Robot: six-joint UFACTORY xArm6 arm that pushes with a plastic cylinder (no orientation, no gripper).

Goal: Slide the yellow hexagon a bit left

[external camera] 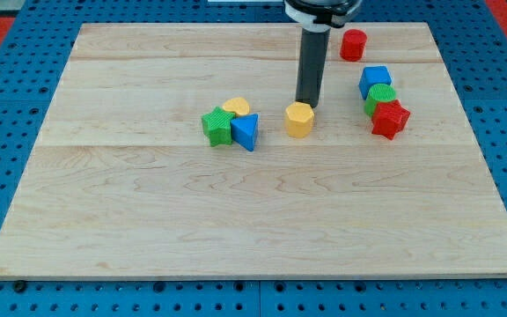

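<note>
Tip [307, 106] touching yellow hexagon [298, 120] upper right, no claw, blue triangle [246, 132] left, near.

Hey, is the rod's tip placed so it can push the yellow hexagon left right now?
Probably yes. My tip sits just at the view's upper right of the yellow hexagon, nothing between them, and bare board lies leftward before the blue block.

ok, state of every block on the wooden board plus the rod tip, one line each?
yellow hexagon block: alone, mid-board
my tip: touching hexagon's upper right
yellow rounded block: touching green star
green star: against blue triangular block
red cylinder: alone, top right
blue cube, green round block, red star block: clustered right
</note>
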